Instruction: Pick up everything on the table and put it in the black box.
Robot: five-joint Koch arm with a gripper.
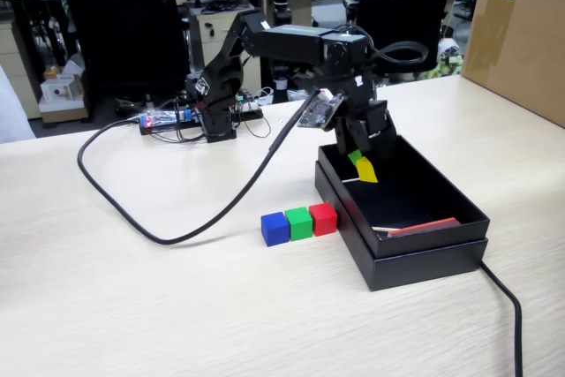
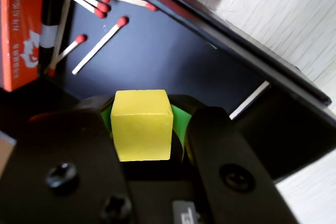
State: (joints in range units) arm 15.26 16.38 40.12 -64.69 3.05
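Yellow cube (image 2: 142, 124) sits clamped in the gripper (image 1: 361, 162) above the black box (image 1: 424, 249) on a beige wood-grain table (image 1: 132, 306) in an office.

Even, bright indoor light cast from above, soft short shadows thrown beside the shallow matte black cardboard box (image 1: 415, 258) under the black gripper (image 1: 363, 158), fixed view mildly soft, wrist view sharper, near jaws blurred, pale glare on light beige wood-grain desktop (image 2: 294, 19).

Loose red-tipped matches (image 2: 100, 44) beside an orange matchbox (image 2: 20, 30) — brown carton (image 1: 521, 33) behind.
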